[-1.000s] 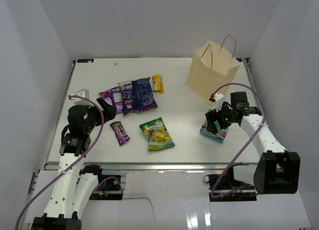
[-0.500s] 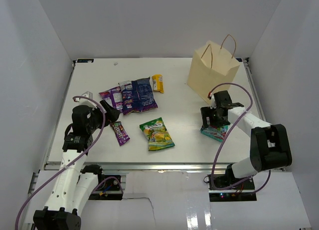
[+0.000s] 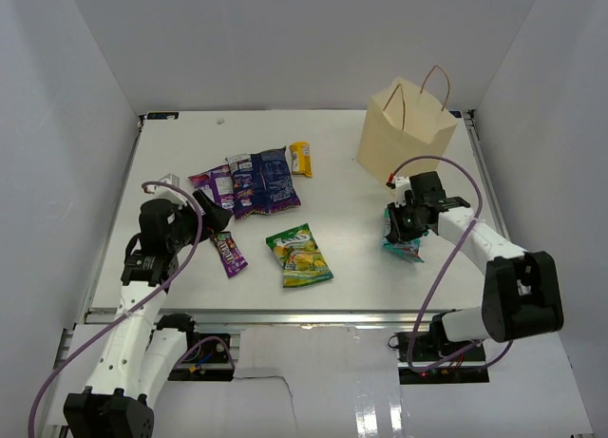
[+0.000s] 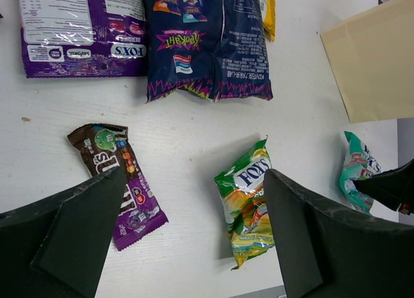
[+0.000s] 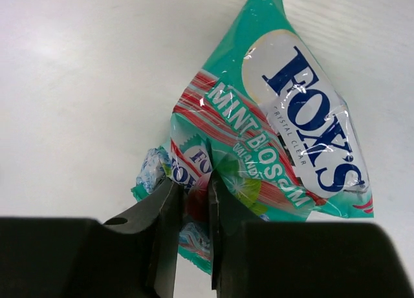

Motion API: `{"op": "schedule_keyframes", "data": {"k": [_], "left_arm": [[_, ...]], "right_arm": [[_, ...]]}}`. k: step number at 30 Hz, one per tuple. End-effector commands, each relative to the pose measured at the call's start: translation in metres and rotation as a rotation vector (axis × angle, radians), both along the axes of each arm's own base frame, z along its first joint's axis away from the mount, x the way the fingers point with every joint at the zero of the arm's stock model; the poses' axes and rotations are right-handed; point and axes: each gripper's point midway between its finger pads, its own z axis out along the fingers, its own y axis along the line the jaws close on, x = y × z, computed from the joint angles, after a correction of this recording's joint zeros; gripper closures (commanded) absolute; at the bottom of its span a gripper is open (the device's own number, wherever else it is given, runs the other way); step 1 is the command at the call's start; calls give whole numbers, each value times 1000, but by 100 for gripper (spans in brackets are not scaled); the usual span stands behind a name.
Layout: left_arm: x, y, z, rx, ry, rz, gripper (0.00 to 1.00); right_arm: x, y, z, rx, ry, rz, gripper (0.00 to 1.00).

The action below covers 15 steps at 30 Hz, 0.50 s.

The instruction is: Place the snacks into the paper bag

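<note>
My right gripper [image 3: 399, 227] [image 5: 193, 188] is shut on the crumpled edge of the teal-red pack [image 3: 406, 245] [image 5: 284, 136], which lies on the table just in front of the paper bag [image 3: 407, 134] [image 4: 372, 59]. The bag stands upright at the back right. My left gripper [image 3: 211, 215] [image 4: 194, 181] hangs open above the table with nothing in it. Below it lie the purple M&M's packet [image 3: 228, 253] [image 4: 119, 185] and the green-yellow pack [image 3: 299, 256] [image 4: 249, 201]. Further back lie the dark blue chip bag [image 3: 266, 180] [image 4: 207, 39], a purple pack [image 3: 217, 184] [image 4: 77, 33] and the yellow bar [image 3: 301, 158] [image 4: 267, 10].
White walls close in the table [image 3: 351, 200] on the left, back and right. A raised metal rail [image 3: 285, 314] runs along its near edge. The right arm's purple cable [image 3: 446, 172] loops up close to the bag's front.
The right gripper's jaws have closed onto the teal-red pack's edge, and its arm has lowered slightly over the pack. The left arm has shifted slightly and stays open.
</note>
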Motion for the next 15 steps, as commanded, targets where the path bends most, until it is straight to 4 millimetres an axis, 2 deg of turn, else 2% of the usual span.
{"op": "schedule_keyframes", "data": {"k": [1,2,3,4,6,7,8,10,11,13,14,15], "left_arm": [[6,-9,9,-31,-35,-45,2],[7,-11,9,-36,-34,-52,2],[8,-12,9,-42,-35,-60,2],[8,-15,9,-52,-34,-74,2],[11,-18,8,-65,-29,-83,2],[11,-21,8,-75,-26,-99,2],[13,-23,8,-86,-22,-104,2],[13,-25,8,-95,-18,-113,2],[14,-26,8,-100,-19,-119,2],[13,-28,8,-102,-20,-125,2],[12,-27,9,-102,-22,-125,2],[12,-27,9,-101,-25,-125,2]], "right_arm": [[-26,46,56,210,-121,385,92],[-31,53,82,249,-222,469,92],[-43,71,104,333,-313,647,92],[-52,76,118,356,-366,735,92],[-74,89,163,427,-511,924,92],[-76,91,176,439,-547,953,92],[-74,96,205,447,-615,984,92],[-64,98,238,430,-699,996,92],[-51,100,276,396,-802,1001,92],[-34,100,319,374,-894,953,92],[-19,96,356,327,-986,904,92],[-2,91,385,288,-1083,856,92]]}}
